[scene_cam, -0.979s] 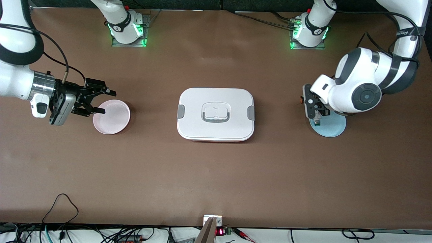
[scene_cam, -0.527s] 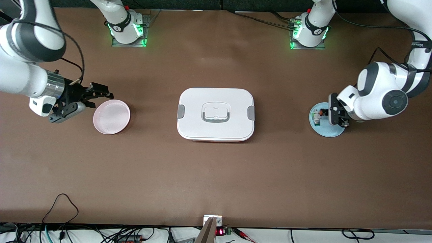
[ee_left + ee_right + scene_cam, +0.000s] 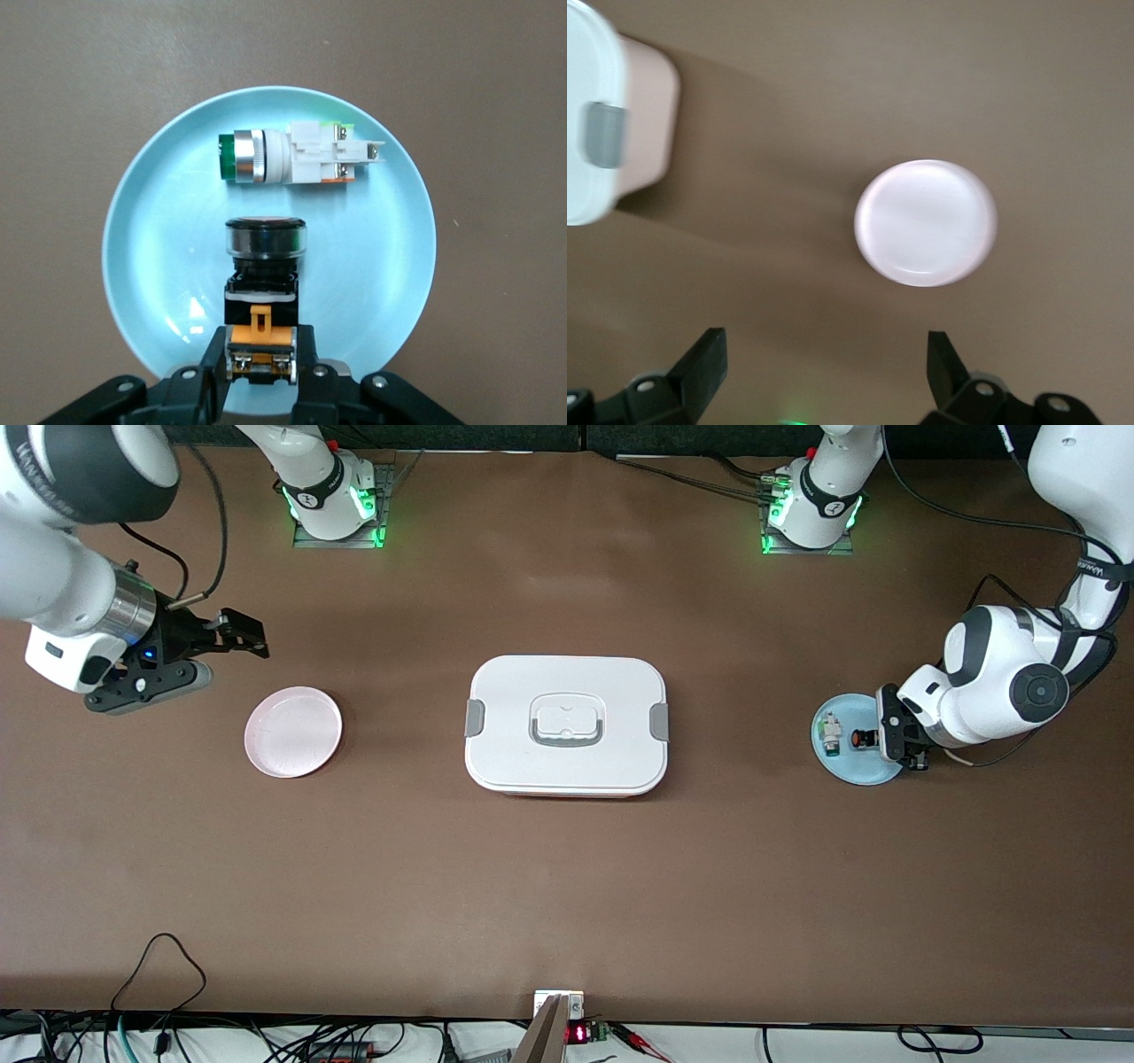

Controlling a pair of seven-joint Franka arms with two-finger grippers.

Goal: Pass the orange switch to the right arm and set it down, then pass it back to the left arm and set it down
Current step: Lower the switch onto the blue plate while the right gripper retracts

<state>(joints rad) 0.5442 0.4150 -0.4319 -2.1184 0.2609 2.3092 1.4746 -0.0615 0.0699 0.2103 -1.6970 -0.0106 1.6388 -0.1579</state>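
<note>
- A brown table (image 3: 567, 886) fills the front view, with both arm bases along its 12 o'clock edge.
- The box (image 3: 566, 724), white with grey side latches and a grey handle recess, sits shut at the table's middle.
- The left arm (image 3: 1005, 682) reaches down at the box's 3 o'clock, over a pale blue plate (image 3: 846, 766).
- The right arm (image 3: 62, 593) hangs over bare table at the box's 9 o'clock, toward its own end.
- A pink plate (image 3: 293, 732) lies on the table between the right arm and the box.
- The right gripper (image 3: 239, 633) is over the table at the pink plate's 11 o'clock, fingers spread wide, holding nothing.
- The left gripper (image 3: 261, 359) is low over the blue plate, fingers clamped on the orange switch.
- The orange switch (image 3: 262, 292) is held just above the blue plate, its round black cap pointing toward the box.
- A white-and-green component (image 3: 297, 157) lies on the blue plate, just beside the switch's cap, apart from it.
</note>
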